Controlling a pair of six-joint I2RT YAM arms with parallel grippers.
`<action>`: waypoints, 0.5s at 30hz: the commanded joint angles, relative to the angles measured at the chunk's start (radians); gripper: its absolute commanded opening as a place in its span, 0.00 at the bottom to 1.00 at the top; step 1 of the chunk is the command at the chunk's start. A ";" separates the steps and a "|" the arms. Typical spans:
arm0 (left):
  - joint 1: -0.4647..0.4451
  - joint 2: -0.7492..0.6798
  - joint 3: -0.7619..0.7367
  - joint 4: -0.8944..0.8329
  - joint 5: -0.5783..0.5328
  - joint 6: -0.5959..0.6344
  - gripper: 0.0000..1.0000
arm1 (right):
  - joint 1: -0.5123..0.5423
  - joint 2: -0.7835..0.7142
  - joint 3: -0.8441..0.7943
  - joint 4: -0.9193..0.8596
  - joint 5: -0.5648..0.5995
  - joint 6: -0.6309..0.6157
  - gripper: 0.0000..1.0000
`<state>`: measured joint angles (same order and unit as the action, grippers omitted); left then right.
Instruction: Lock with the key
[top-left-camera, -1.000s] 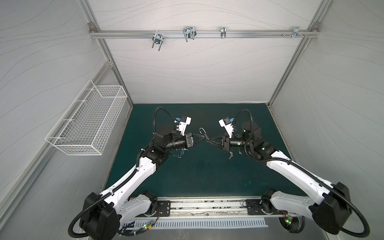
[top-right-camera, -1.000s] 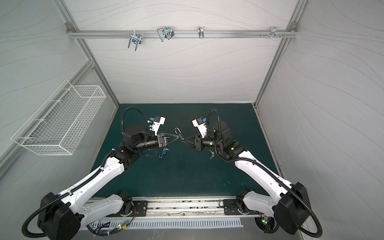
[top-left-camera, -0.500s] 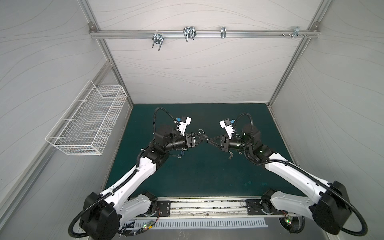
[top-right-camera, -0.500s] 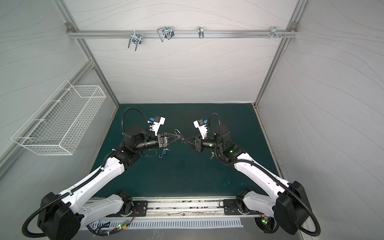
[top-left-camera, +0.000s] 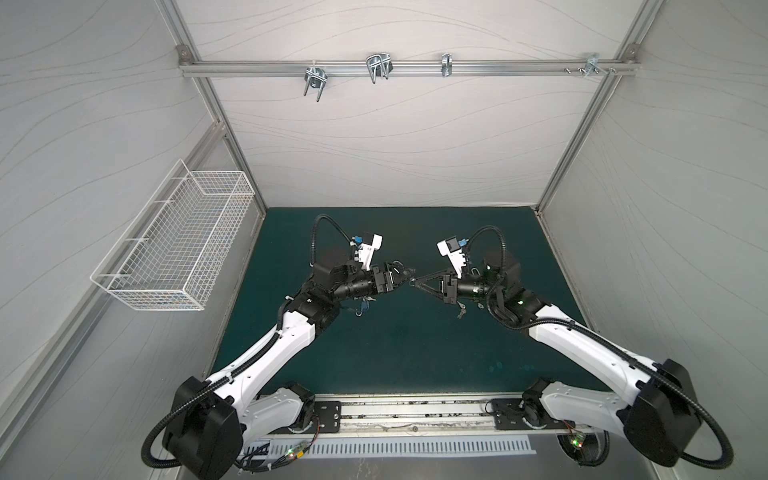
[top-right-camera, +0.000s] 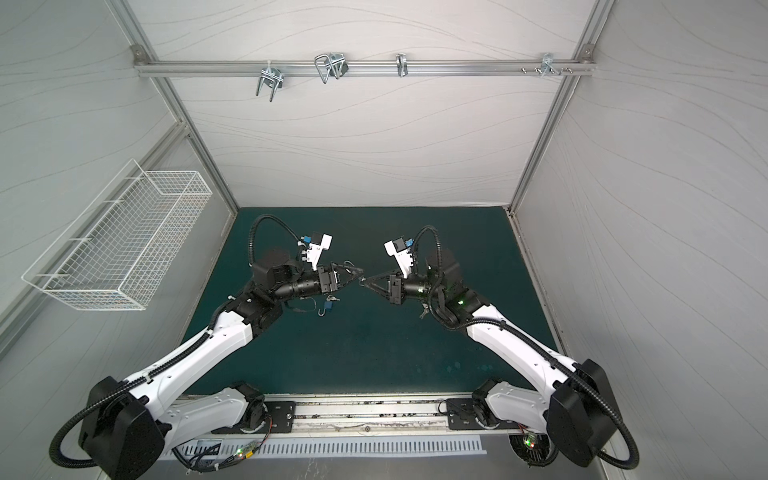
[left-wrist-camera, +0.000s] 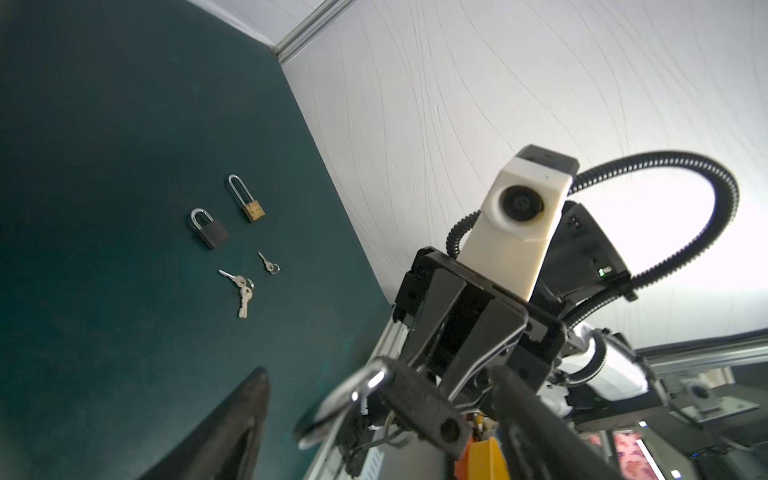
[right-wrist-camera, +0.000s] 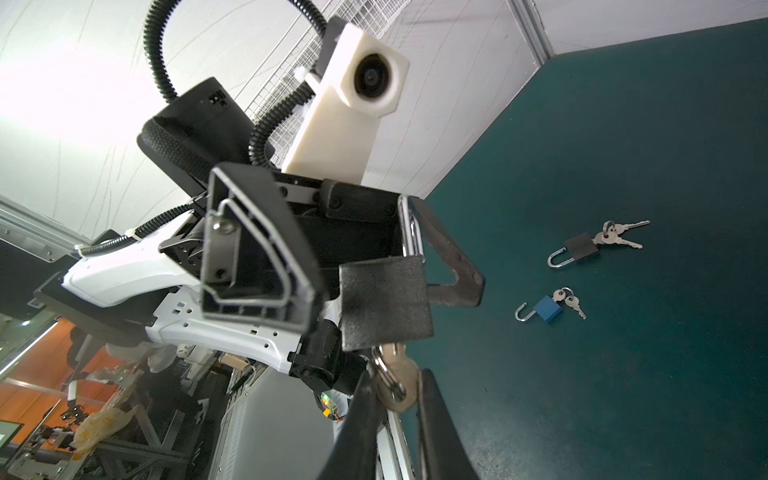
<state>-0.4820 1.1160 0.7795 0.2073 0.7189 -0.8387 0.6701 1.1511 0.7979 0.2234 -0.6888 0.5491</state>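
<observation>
Both grippers meet above the middle of the green mat (top-left-camera: 395, 345). A black padlock (right-wrist-camera: 384, 299) with a silver shackle (right-wrist-camera: 409, 228) hangs on a key (right-wrist-camera: 403, 395) pushed into its underside. My right gripper (right-wrist-camera: 392, 378) is shut on that key's head. My left gripper (left-wrist-camera: 386, 432) stands open around the padlock (left-wrist-camera: 419, 407). One of its fingers (right-wrist-camera: 453, 257) lies close beside the shackle and the other is well clear. In both top views the left gripper (top-left-camera: 405, 274) and right gripper (top-left-camera: 415, 282) are tip to tip.
On the mat lie a blue padlock with keys (right-wrist-camera: 546, 307), a black padlock with keys (right-wrist-camera: 579, 249), another black padlock (left-wrist-camera: 210, 230), a brass long-shackle padlock (left-wrist-camera: 249, 203) and loose keys (left-wrist-camera: 241, 286). A wire basket (top-left-camera: 178, 249) hangs on the left wall.
My left gripper, shut on the padlock a second ago, has opened and now stands wide around it. The right gripper has kept its hold on the key.
</observation>
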 joint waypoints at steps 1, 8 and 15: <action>-0.004 0.008 0.064 0.045 -0.004 -0.008 0.66 | 0.008 0.000 0.029 0.001 -0.023 -0.026 0.00; -0.004 0.020 0.063 0.052 0.004 -0.013 0.29 | 0.007 -0.005 0.044 -0.039 0.003 -0.054 0.00; -0.004 0.018 0.055 0.048 0.004 -0.013 0.08 | 0.011 0.008 0.061 -0.046 0.004 -0.071 0.00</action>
<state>-0.4805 1.1305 0.8047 0.2195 0.7094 -0.8528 0.6739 1.1561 0.8185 0.1596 -0.6853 0.4992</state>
